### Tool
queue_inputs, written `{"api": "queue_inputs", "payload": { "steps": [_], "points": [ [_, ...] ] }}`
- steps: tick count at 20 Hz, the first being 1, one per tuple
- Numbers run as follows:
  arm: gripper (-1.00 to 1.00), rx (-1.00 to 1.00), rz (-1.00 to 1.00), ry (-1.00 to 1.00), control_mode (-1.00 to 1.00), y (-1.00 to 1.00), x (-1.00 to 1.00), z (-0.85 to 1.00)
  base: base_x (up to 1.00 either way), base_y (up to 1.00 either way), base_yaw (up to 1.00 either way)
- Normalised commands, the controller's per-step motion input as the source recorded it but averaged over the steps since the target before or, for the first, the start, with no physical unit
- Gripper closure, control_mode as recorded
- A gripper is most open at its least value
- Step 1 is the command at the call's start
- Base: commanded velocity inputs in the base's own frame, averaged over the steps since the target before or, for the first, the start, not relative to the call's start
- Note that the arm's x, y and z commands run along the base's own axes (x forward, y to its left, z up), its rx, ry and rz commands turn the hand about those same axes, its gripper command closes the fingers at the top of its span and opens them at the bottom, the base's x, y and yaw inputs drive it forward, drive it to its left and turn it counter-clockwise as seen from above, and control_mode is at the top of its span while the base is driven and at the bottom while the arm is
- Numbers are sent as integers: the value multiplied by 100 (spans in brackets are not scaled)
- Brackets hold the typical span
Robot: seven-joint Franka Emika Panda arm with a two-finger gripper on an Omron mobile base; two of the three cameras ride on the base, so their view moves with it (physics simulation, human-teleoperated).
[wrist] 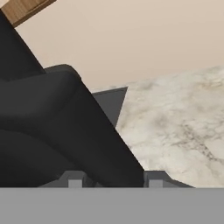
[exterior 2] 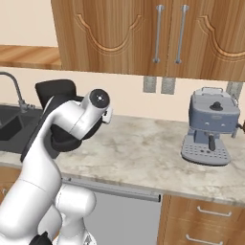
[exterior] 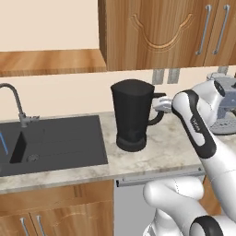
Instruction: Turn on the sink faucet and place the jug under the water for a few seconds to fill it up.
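The gripper [exterior: 160,104] is clamped on the handle of the black jug [exterior: 132,115], which is held up over bare marble counter [exterior: 170,143] just right of the sink [exterior: 55,143], no writing legible.

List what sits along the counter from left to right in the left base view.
water → faucet → sink → jug → pincer at the jug's handle → coffee machine

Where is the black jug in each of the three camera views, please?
Left base view: jug at centre, held up over the counter right of the sink.
Right base view: upper left, mostly behind the white arm.
Hand view: fills the left half, close up.
Shared landmark: the marbled counter.
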Motion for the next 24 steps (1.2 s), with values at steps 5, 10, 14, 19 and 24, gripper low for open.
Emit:
{"api": "queue_inputs", "payload": {
  "steps": [5, 10, 14, 19, 24],
  "points": [
    [100, 0, 0, 0, 100, 0, 0, 0, -6, 28, 0],
    [100, 0, 0, 0, 100, 0, 0, 0, -7, 72, 0],
    [100, 0, 0, 0, 100, 0, 0, 0, 0, 93, 0],
    [100, 0, 0, 0, 100, 0, 0, 0, 0, 100, 0],
    [100, 0, 0, 0, 100, 0, 0, 0, 0, 98, 0]
  ]
}}
